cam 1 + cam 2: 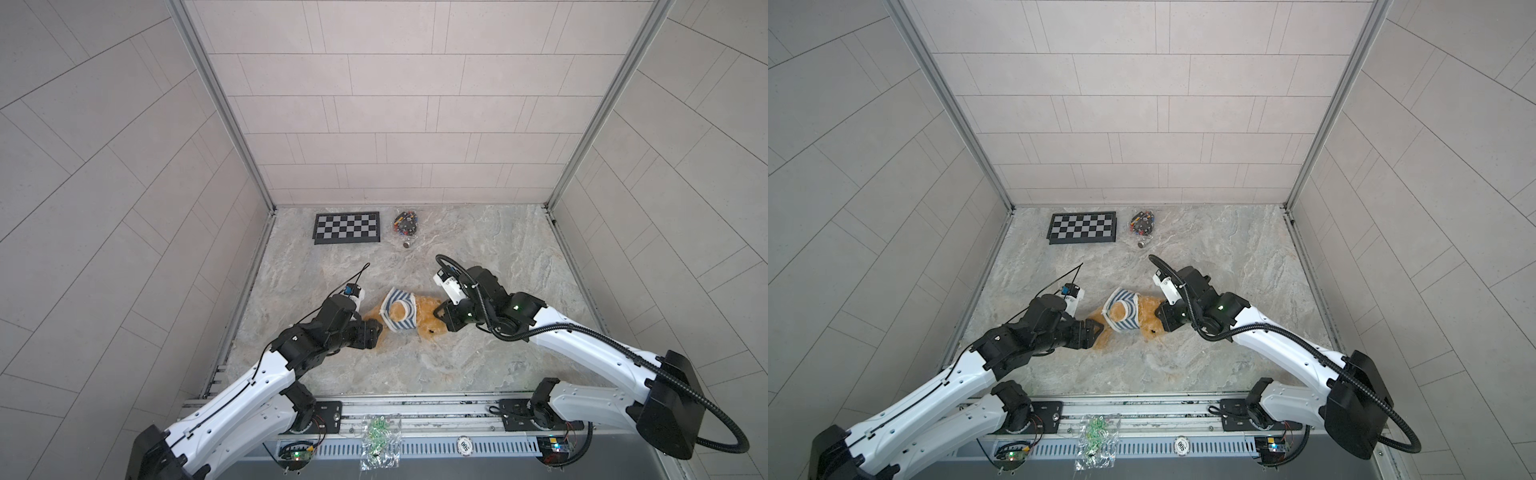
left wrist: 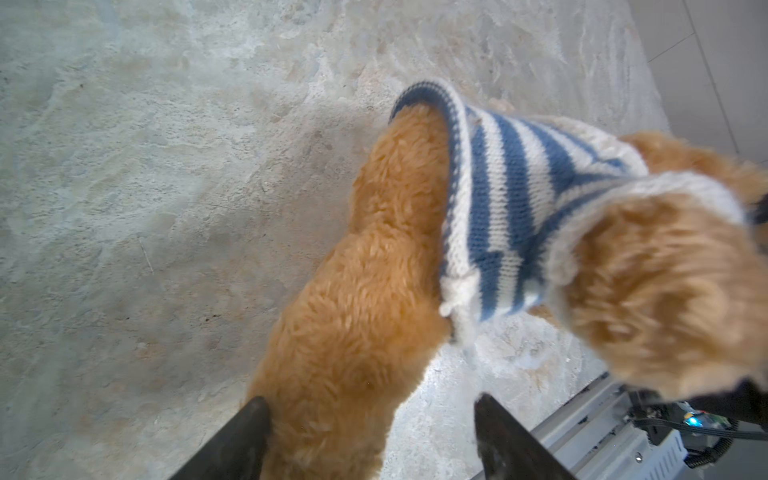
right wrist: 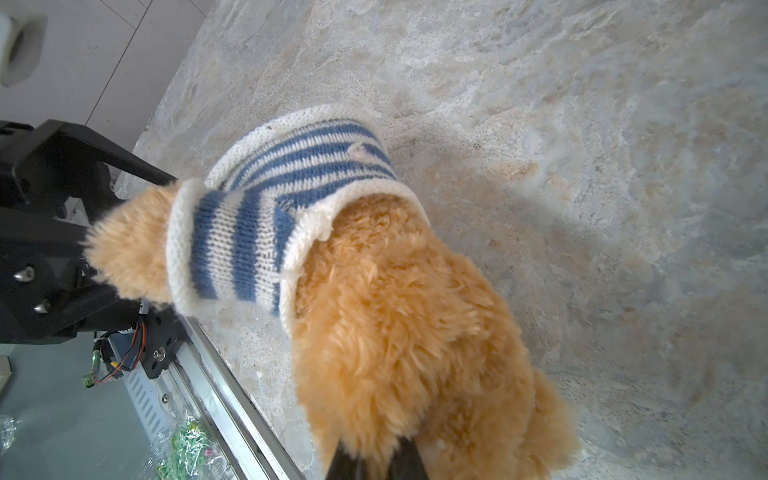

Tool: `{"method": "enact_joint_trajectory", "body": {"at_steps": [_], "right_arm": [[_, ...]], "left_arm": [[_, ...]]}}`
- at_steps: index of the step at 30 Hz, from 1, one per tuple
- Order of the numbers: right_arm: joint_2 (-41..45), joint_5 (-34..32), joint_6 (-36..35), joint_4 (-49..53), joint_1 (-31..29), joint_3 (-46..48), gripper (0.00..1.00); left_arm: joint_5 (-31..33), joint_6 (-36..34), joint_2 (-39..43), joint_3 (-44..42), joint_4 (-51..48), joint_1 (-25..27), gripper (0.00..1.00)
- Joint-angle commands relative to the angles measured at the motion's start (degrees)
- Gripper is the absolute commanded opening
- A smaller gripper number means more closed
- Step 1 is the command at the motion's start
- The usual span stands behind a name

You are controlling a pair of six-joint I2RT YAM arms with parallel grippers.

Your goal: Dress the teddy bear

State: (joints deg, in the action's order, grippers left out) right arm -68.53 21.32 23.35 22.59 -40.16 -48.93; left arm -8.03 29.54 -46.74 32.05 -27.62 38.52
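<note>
The teddy bear point(image 1: 428, 322) lies on its side mid-table, golden-brown and fluffy, in both top views. A blue-and-white striped shirt point(image 1: 398, 311) sits around its torso, and one arm point(image 2: 665, 291) sticks out of a sleeve. My left gripper point(image 2: 372, 399) is open at the bear's lower end. One leg point(image 2: 353, 324) lies between its fingers, against one finger and apart from the other. My right gripper point(image 3: 374, 449) is shut on the fur at the bear's head end point(image 3: 395, 332). The fur hides its fingertips.
A checkerboard point(image 1: 347, 227) and a clear bag of small dark parts point(image 1: 406, 224) lie by the back wall. A small cylinder point(image 1: 407, 245) lies just in front of the bag. A plastic bag with green bits point(image 1: 380, 440) rests on the front rail. Tiled walls enclose three sides.
</note>
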Motion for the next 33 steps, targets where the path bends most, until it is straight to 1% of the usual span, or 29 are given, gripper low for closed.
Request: {"method": "enact_joint_trajectory", "body": {"at_steps": [1,5,7,10,13,16,19,22,24,27,30,33], "right_arm": [[-1.64,3.69,-0.60,-0.18,1.66,-2.03,0.00],[-4.12,6.60,-2.35,0.23,4.63,-3.11,0.00],[-5.45,7.77,-3.48,0.78,5.99,-4.09,0.00],[-7.40,8.39,-5.22,1.50,7.36,-5.85,0.10],[-9.36,7.49,-7.31,2.84,8.03,-7.91,0.19],[-10.72,6.76,-8.28,3.77,8.72,-9.27,0.27],[-10.92,6.24,-7.34,3.48,9.49,-9.52,0.39],[-10.08,5.93,-6.63,2.82,9.49,-9.36,0.47],[-8.76,6.00,-7.01,2.51,9.63,-8.64,0.51],[-5.21,6.23,-7.54,-0.12,9.71,-5.55,0.55],[-0.31,6.08,-7.03,-6.54,9.73,0.35,0.56],[5.14,4.39,-5.80,-13.72,9.92,7.36,0.58]], "left_arm": [[2.23,-0.60,-2.45,-0.70,3.87,-0.03,0.78],[2.71,-1.13,-5.80,-0.55,6.32,-0.46,0.62],[3.47,-1.20,-6.95,-0.26,6.94,-0.71,0.51],[4.23,-1.61,-8.46,0.51,7.27,-1.20,0.39],[4.24,-2.35,-10.39,1.66,7.23,-1.78,0.29],[4.15,-3.12,-12.40,2.94,7.27,-2.60,0.21],[4.42,-3.62,-13.92,3.72,8.15,-3.27,0.16],[3.62,-4.34,-16.48,4.91,9.07,-4.19,0.15],[3.24,-5.32,-18.53,6.18,8.91,-4.74,0.15],[2.93,-6.90,-21.43,8.13,8.81,-5.76,0.14],[2.27,-8.67,-24.76,10.19,8.72,-6.70,0.13],[3.21,-10.97,-28.06,12.41,7.82,-6.79,0.12]]}}
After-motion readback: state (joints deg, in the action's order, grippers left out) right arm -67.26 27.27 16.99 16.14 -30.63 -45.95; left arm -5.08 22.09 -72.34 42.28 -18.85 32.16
